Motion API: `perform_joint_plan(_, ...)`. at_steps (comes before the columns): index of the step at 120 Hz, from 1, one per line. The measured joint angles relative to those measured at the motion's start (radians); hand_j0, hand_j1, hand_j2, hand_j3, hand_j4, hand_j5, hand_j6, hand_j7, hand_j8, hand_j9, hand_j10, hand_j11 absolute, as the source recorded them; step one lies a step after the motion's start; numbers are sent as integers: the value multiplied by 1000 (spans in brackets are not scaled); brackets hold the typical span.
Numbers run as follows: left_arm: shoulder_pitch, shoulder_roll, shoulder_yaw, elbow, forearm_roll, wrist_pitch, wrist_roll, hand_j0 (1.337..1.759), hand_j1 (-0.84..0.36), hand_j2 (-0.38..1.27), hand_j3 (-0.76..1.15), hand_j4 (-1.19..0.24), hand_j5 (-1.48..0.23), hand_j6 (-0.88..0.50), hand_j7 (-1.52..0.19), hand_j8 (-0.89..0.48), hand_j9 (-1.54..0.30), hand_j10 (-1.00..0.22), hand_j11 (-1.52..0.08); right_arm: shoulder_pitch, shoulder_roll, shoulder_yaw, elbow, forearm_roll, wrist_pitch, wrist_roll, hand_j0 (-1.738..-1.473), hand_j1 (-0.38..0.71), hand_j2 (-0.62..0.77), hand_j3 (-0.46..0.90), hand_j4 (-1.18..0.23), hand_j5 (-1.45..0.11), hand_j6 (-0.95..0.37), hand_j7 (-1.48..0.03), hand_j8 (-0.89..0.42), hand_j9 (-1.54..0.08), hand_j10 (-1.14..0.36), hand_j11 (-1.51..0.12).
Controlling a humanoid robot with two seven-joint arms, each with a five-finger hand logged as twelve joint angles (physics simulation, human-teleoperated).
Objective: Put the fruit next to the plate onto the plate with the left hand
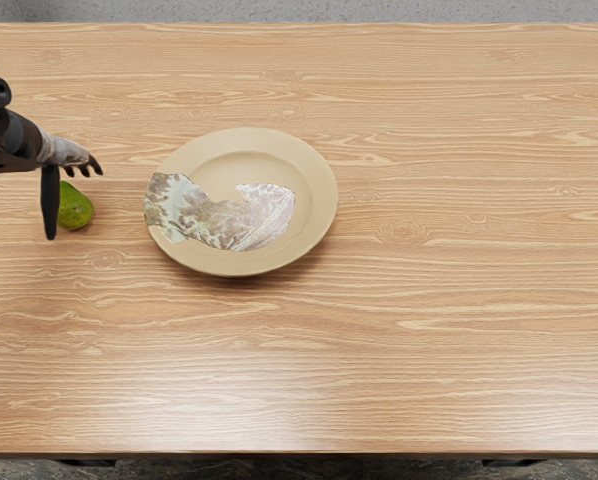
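Note:
A small green fruit (76,207) lies on the wooden table, left of the plate and apart from it. The tan plate (299,165) sits a little left of the table's middle and has a mottled pattern across its lower half. My left hand (67,175) comes in from the left edge and hovers just above and behind the fruit. Its fingers (83,166) are relaxed and spread toward the plate, while the dark thumb (49,203) hangs down along the fruit's left side. Nothing is held. The right arm is out of view.
The wooden table (429,330) spreads wide to the right and toward the front edge. A grey floor strip shows beyond the far edge.

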Motion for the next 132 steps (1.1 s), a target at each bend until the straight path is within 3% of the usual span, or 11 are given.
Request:
perform_joint_plan(31,6,-11,1,-1,1,3,-1,1658,130,37,0,-185,-238,-186,-238,-186,-238,-185,-238,0,0,0,0,0,0,0,-1658,-320,-5,0,-24,-31,-24,-31,-24,-31,-24,-31)
perform_joint_plan(132,6,-38,71,-26,85,45,-4,1658,33,54,0,-265,-343,-266,-343,-266,-343,-265,-343,0,0,0,0,0,0,0,-1658,-320,-5,0,-24,-31,-24,-31,-24,-31,-24,-31)
